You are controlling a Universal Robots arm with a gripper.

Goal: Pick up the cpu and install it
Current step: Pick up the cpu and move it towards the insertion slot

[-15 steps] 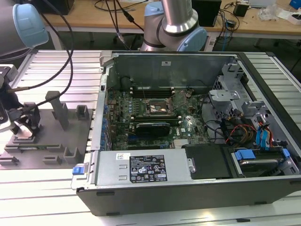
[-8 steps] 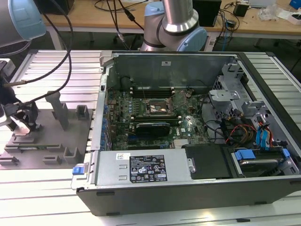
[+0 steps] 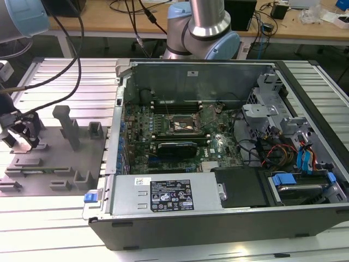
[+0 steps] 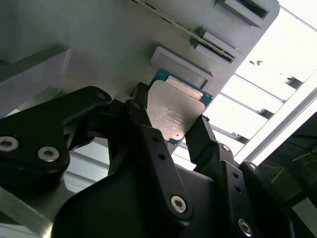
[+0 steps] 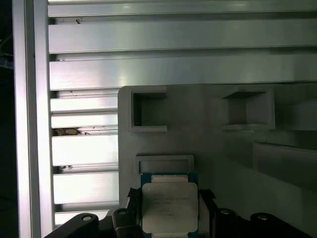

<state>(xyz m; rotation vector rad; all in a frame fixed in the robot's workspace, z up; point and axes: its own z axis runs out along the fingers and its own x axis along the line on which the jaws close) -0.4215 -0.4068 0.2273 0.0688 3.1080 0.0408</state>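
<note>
The cpu [image 5: 169, 207], a thin square chip with a pale silver top and a green-blue rim, sits between my gripper's [image 5: 169, 214] two black fingers [image 4: 143, 130], which press against its opposite edges. In the second wrist view the cpu [image 4: 173, 113] is just off the grey fixture [image 4: 99, 34], in front of a shallow rectangular pocket. In the exterior view my gripper [image 3: 23, 139] hangs over the grey fixture [image 3: 54, 158] at the exterior view's left, far from the open computer case. The square black socket [image 3: 182, 124] lies on the motherboard in the middle of the case.
The open computer case [image 3: 218, 218] fills the middle and the exterior view's right, with a power supply [image 3: 169, 194], drive cages and cables. Upright grey posts [image 3: 68, 126] stand on the fixture. The arm's base [image 3: 204, 33] rises behind the case. Ribbed aluminium table [image 5: 148, 64] surrounds the fixture.
</note>
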